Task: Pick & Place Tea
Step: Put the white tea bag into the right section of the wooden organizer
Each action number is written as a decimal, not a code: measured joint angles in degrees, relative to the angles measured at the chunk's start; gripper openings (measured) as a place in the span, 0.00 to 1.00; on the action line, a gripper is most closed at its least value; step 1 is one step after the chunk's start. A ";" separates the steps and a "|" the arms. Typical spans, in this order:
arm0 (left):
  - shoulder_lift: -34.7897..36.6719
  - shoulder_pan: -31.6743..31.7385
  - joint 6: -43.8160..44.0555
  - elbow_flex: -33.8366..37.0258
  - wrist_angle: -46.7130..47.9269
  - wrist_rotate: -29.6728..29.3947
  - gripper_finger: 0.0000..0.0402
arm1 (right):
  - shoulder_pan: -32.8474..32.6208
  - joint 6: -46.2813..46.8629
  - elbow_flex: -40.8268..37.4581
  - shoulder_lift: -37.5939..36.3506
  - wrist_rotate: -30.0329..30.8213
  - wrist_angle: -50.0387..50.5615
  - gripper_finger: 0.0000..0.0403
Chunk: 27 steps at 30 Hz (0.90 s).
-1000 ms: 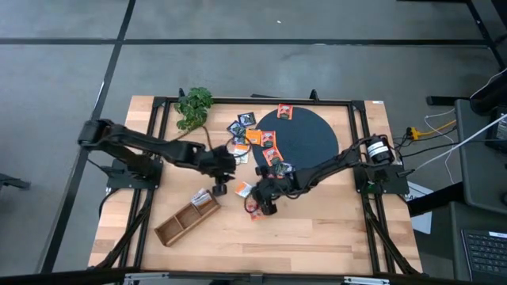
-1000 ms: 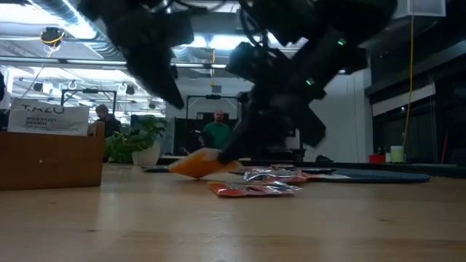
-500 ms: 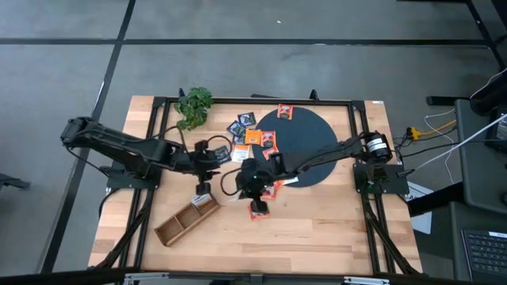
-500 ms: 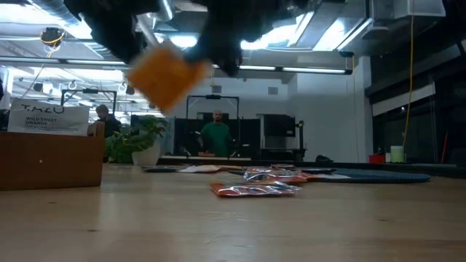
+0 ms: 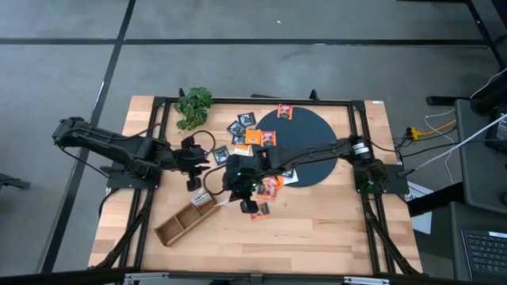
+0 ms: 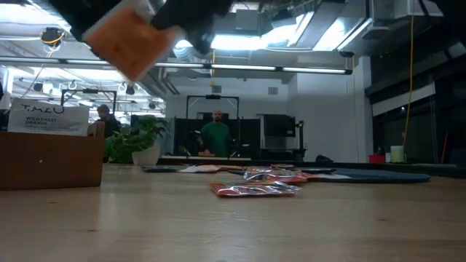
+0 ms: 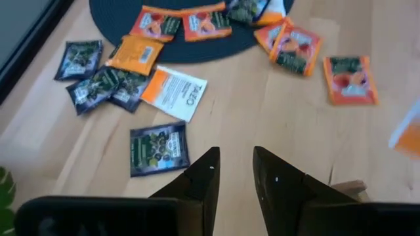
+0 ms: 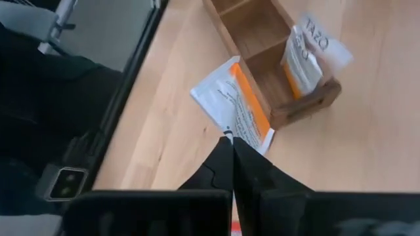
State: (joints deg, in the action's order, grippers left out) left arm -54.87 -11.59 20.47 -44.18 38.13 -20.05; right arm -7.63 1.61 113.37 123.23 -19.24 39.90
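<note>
Right gripper [image 8: 232,145] was clamped shut on an orange-white sachet [image 8: 237,105], held in the air just off the tray's [image 8: 308,103] 1 o'clock end. Left gripper [image 7: 234,172] sat at the tray's 11 o'clock, fingers partly apart, holding nothing. Loose tea [image 5: 261,138] lay over the disc's [image 5: 313,134] 9 o'clock edge. Table [image 5: 317,233] was bare toward 6 o'clock.

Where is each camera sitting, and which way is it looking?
High view: above the table, looking straight down; both arms show.
Low view: at table-top height, looking across into the room; an orange sachet hangs up high.
Left wrist view: on the left arm, looking down past its fingers at scattered sachets.
Right wrist view: on the right arm, past shut fingers, toward the wooden tray.
High and right wrist views share the tray.
</note>
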 joint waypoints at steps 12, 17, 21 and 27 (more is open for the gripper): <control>4.08 2.21 2.95 0.17 0.59 9.60 0.22 | 0.88 -6.53 18.94 12.18 0.12 11.85 0.00; 4.26 1.50 2.84 0.15 0.55 11.47 0.22 | 2.17 -10.08 19.07 11.55 5.04 14.04 0.00; 4.32 0.68 1.00 0.15 0.58 11.66 0.22 | 2.08 -18.46 19.09 10.38 13.59 19.96 0.00; 3.47 2.15 -1.11 0.15 -3.30 13.50 0.22 | -0.22 -28.87 19.09 10.26 14.42 23.98 0.00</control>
State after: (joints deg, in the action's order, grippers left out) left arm -51.40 -9.45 19.36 -44.03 34.83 -6.55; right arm -7.86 -27.26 132.46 133.49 -4.81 63.88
